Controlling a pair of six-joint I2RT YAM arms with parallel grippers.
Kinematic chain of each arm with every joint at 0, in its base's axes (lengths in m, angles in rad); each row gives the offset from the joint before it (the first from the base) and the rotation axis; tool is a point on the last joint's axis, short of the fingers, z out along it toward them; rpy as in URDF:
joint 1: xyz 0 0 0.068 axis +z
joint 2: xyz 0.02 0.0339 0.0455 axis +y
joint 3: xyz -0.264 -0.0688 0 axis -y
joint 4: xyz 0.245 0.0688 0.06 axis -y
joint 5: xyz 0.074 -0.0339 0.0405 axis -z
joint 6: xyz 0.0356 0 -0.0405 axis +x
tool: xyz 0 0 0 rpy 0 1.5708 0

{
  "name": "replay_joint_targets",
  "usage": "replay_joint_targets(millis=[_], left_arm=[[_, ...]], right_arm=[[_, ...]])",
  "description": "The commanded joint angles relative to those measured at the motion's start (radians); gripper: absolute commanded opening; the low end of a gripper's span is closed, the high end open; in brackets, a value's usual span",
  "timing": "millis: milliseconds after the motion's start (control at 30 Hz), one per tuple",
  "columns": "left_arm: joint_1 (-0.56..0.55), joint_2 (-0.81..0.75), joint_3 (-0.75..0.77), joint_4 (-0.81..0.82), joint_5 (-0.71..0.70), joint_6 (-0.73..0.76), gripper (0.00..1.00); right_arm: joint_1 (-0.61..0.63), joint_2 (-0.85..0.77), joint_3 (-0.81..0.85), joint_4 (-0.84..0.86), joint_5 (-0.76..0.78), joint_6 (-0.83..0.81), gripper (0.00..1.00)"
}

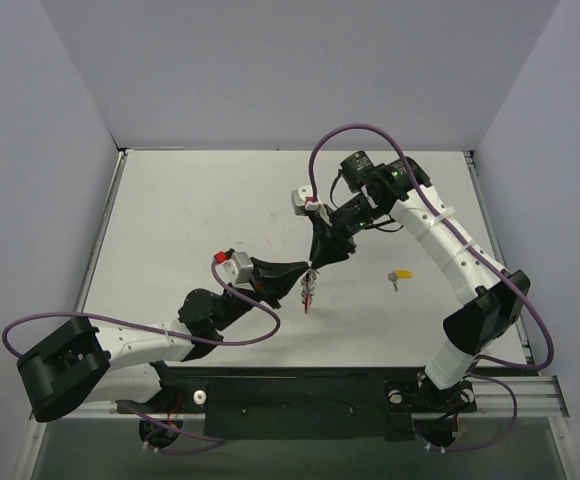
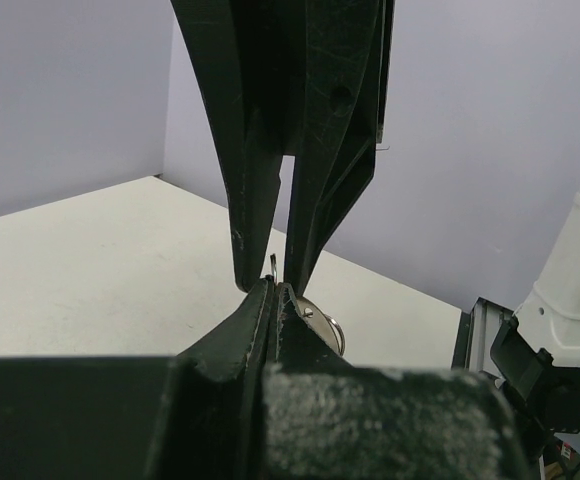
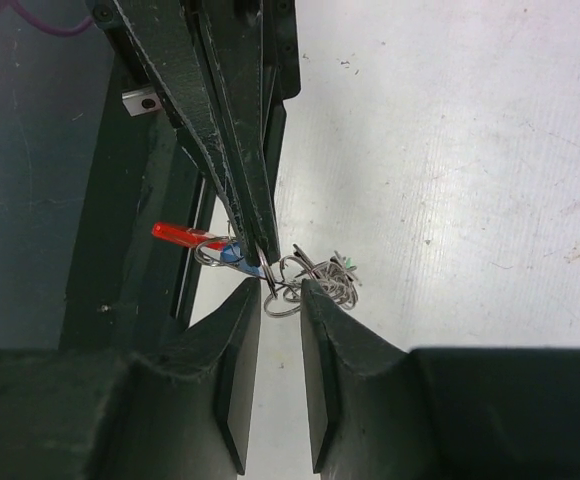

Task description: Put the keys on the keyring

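Note:
My left gripper (image 2: 275, 288) is shut on the keyring (image 3: 175, 234), a loop with a red part and silvery wire. In the top view the ring hangs as a small bundle (image 1: 308, 292) above mid-table. A blue-capped key (image 3: 232, 254) and a green-capped one (image 3: 348, 263) dangle among silvery rings. My right gripper (image 3: 281, 288) is open, its tips on either side of a silvery loop just under the left gripper's tip. Its fingers (image 2: 255, 200) come down onto the left gripper's tip. A yellow-capped key (image 1: 401, 273) lies alone on the table to the right.
The white tabletop (image 1: 200, 220) is walled at the back and on both sides. A black rail (image 1: 300, 390) with the arm bases runs along the near edge. Purple cables (image 1: 240, 335) loop beside both arms.

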Motion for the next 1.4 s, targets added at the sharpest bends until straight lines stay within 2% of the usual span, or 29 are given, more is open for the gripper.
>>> replay_joint_targets(millis=[0,100,267,700,733,767,867,933,1100,1233,1367], left_arm=[[0.001,-0.001,0.023,0.095,0.013,-0.018,0.00],[0.001,-0.004,0.023,0.093,0.007,-0.015,0.00],[0.001,-0.008,0.018,0.090,-0.002,-0.012,0.00],[0.001,0.004,0.018,-0.003,-0.030,-0.006,0.00],[0.001,0.007,0.018,-0.005,-0.025,-0.013,0.03],[0.001,0.010,0.017,-0.003,-0.022,-0.013,0.12],[0.002,0.009,0.009,-0.016,-0.005,-0.015,0.29],[0.005,-0.008,0.007,-0.046,0.000,-0.003,0.34],[0.008,-0.079,0.006,-0.199,0.001,0.074,0.42],[0.008,-0.120,0.009,-0.284,-0.003,0.136,0.44],[0.010,-0.120,0.001,-0.278,-0.028,0.128,0.45]], right_arm=[[0.009,0.012,0.036,0.001,-0.028,0.021,0.18],[0.015,0.010,0.030,0.003,-0.028,0.018,0.00],[0.027,0.006,0.023,-0.002,-0.016,0.032,0.00],[0.059,0.029,0.071,0.016,0.191,0.271,0.00],[0.061,0.032,0.074,0.016,0.214,0.292,0.00],[0.059,0.035,0.076,0.013,0.228,0.303,0.00],[0.059,0.059,0.127,-0.057,0.283,0.296,0.00],[0.059,0.087,0.173,-0.137,0.309,0.265,0.00],[0.074,0.188,0.290,-0.362,0.384,0.193,0.00],[0.093,0.208,0.304,-0.398,0.464,0.202,0.00],[0.102,0.220,0.296,-0.392,0.509,0.231,0.00]])
